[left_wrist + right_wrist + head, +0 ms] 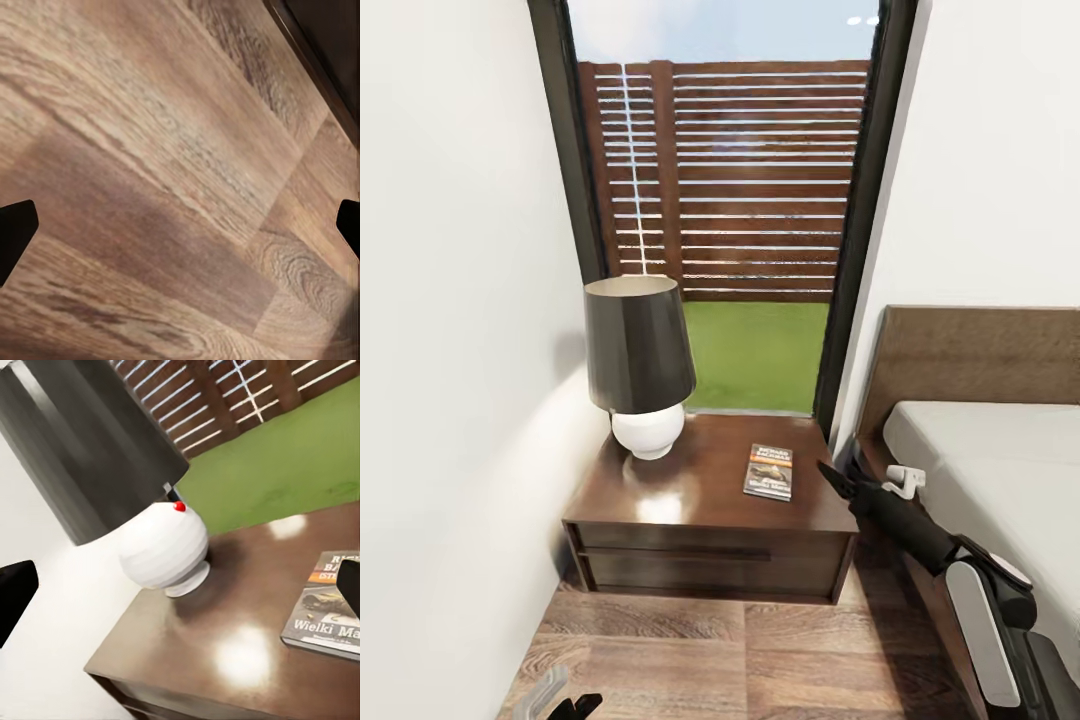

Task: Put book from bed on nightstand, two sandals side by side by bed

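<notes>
The book [769, 471] lies flat on the right part of the nightstand [690, 505], free of any grip. In the right wrist view the book [326, 607] shows its dark cover, white lettering and orange band on the glossy nightstand top [240, 652]. My right gripper [840, 485] hovers open just right of the book, at the nightstand's right edge; its fingertips [15, 592] stand far apart with nothing between them. Low down, over the wood floor [150, 187], my left gripper [575, 706] is open and empty. The bed [1000, 470] is at the right. The sandals are out of view.
A lamp [640, 360] with a dark shade and white round base [161, 547] stands on the nightstand's left half. A white wall is close on the left, a tall window behind. The brown headboard [980, 350] rises at the right. A dark furniture edge [330, 45] borders the floor.
</notes>
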Controlling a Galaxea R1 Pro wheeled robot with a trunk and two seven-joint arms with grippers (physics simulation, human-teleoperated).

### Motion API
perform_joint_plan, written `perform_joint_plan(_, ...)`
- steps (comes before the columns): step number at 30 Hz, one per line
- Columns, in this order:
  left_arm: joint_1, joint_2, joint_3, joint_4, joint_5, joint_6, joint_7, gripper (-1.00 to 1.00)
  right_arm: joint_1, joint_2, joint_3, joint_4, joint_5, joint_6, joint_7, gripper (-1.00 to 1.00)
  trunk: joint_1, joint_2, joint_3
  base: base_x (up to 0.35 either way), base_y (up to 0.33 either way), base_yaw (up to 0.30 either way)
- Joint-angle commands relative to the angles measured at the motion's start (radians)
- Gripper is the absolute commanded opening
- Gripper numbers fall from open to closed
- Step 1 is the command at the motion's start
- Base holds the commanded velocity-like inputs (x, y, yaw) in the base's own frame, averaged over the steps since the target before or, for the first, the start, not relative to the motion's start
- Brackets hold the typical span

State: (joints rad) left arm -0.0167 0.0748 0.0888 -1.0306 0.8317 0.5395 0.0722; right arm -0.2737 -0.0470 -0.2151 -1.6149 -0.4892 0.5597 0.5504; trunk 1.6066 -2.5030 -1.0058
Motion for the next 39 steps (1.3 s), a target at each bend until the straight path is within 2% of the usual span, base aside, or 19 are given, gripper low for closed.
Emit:
perform_joint_plan(1, 0.000, 0.000, 0.001, -0.001, 0.011, 0.005, 0.008, 1.00, 0.000, 0.000, -0.001, -0.001, -0.006, 0.008, 0.006, 1.00, -0.001, 0.000, 0.004, 0.000, 0.000, -0.047)
perform_joint_plan(6, -0.003, 0.002, 0.008, -0.001, 0.019, 0.013, 0.008, 1.00, 0.003, 0.000, 0.000, -0.002, -0.004, 0.006, 0.024, 1.00, -0.003, 0.001, 0.025, 0.000, 0.000, -0.014)
perform_joint_plan(7, -0.014, -0.001, 0.011, -0.005, 0.035, 0.020, 0.015, 1.00, 0.003, -0.001, 0.001, -0.002, -0.004, 0.004, 0.029, 1.00, -0.003, 0.001, 0.029, 0.000, 0.000, -0.003)
perform_joint_plan(14, -0.020, 0.001, 0.013, -0.034, 0.044, 0.015, 0.015, 1.00, 0.005, -0.002, 0.005, -0.002, -0.002, 0.001, 0.033, 1.00, -0.006, 0.003, 0.057, 0.000, 0.000, -0.001)
perform_joint_plan(27, -0.021, 0.000, 0.007, -0.054, 0.045, 0.010, 0.022, 1.00, 0.007, -0.003, 0.009, -0.002, 0.006, 0.000, 0.071, 1.00, -0.055, 0.091, 0.098, 0.000, 0.000, 0.000)
perform_joint_plan(28, -0.021, -0.001, 0.005, -0.053, 0.043, 0.008, 0.022, 1.00, 0.007, -0.003, 0.008, -0.002, 0.039, -0.001, 0.082, 1.00, -0.055, 0.091, 0.098, 0.000, 0.000, 0.000)
perform_joint_plan(30, -0.022, -0.001, 0.004, -0.048, 0.042, 0.007, 0.020, 1.00, 0.007, -0.001, 0.006, -0.002, 0.078, -0.003, 0.089, 1.00, -0.055, 0.091, 0.098, 0.000, 0.000, 0.000)
perform_joint_plan(39, -0.021, -0.003, 0.002, -0.035, 0.041, -0.002, 0.017, 1.00, 0.008, 0.007, 0.003, 0.026, 0.134, -0.009, 0.101, 1.00, -0.055, 0.091, 0.098, 0.000, 0.000, 0.000)
